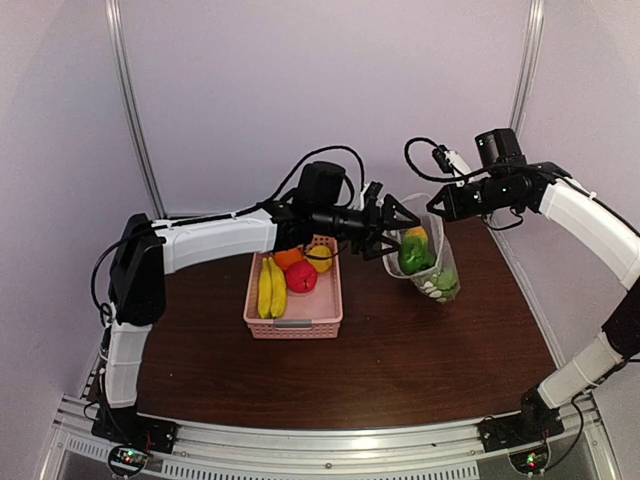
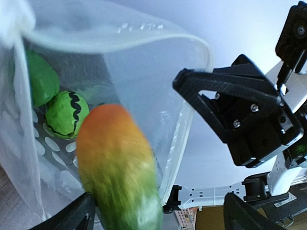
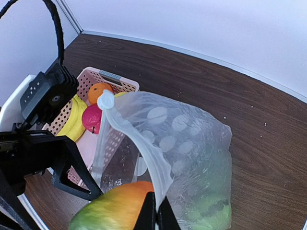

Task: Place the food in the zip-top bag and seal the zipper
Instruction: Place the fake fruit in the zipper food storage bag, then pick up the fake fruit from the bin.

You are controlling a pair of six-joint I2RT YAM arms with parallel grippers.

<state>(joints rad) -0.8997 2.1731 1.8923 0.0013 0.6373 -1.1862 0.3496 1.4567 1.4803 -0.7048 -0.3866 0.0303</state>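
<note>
The dotted zip-top bag (image 1: 437, 262) stands open right of the basket. My right gripper (image 1: 441, 206) is shut on its mouth edge with the zipper strip (image 3: 144, 148) and holds it up; its closed fingertips (image 3: 156, 213) pinch the rim. My left gripper (image 1: 396, 230) is open at the bag's mouth. An orange-to-green mango piece (image 2: 120, 167) is blurred between its wide-apart jaws, over the opening, also seen from above (image 1: 414, 250). Green pieces (image 2: 64, 115) lie at the bag's bottom. A banana (image 1: 270, 288), a red ball (image 1: 301, 276), an orange (image 1: 288, 257) and a yellow piece (image 1: 321, 261) lie in the basket.
The pink lattice basket (image 1: 295, 322) sits left of the bag on the dark wood table (image 1: 400, 360), under my left arm. Pale walls close in the back and sides. In the left wrist view my right gripper's black body (image 2: 240, 115) is close behind the bag.
</note>
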